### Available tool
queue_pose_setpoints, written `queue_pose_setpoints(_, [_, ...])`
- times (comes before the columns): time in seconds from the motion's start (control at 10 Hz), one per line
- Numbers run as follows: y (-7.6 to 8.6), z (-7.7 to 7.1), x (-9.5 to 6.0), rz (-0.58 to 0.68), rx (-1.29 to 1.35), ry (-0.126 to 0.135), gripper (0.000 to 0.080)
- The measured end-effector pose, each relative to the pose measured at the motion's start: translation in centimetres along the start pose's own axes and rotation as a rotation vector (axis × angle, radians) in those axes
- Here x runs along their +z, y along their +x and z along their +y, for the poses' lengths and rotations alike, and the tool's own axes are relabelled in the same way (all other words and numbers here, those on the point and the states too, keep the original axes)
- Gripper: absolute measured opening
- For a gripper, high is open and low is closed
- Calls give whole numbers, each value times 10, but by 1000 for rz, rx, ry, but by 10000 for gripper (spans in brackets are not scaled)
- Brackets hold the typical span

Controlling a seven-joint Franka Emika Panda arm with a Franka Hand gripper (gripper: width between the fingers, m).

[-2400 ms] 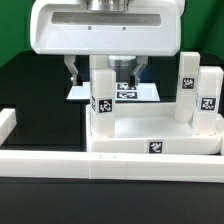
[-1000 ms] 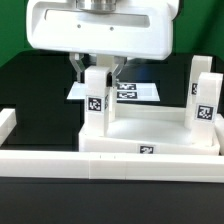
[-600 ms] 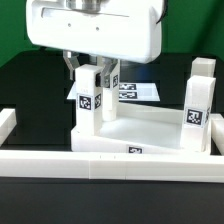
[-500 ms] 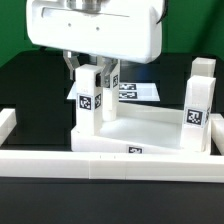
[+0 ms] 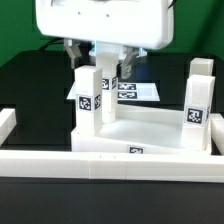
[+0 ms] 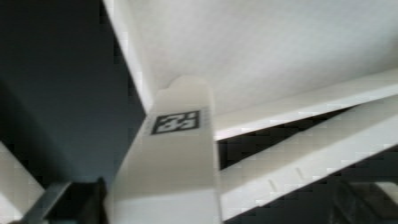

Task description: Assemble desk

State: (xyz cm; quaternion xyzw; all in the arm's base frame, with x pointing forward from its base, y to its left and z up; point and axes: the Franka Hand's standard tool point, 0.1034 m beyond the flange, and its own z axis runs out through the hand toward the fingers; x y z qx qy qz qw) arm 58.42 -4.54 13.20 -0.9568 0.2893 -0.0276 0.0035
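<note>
Exterior view shows the gripper (image 5: 98, 60) open just above a leg (image 5: 89, 98), which stands upright at a corner of the tabletop (image 5: 150, 128) against the wall (image 5: 60, 163). Both look like light, stiff, slick plastic. I would pinch a leg across its flat sides near the top.

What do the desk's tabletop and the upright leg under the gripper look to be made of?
Tabletop: likely moulded white plastic, matte, with an even surface and a raised rim. Leg: seemingly the same opaque white plastic, with crisp square edges and a printed black-and-white tag on its face; the wrist view shows a smooth finish.
</note>
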Motion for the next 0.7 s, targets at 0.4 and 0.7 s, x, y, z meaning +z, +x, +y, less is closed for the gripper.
queue_pose_setpoints(0.4, [-7, -14, -4, -1, 13, 7, 649])
queue_pose_setpoints(0.7, [-8, -14, -2, -2, 13, 5, 649])
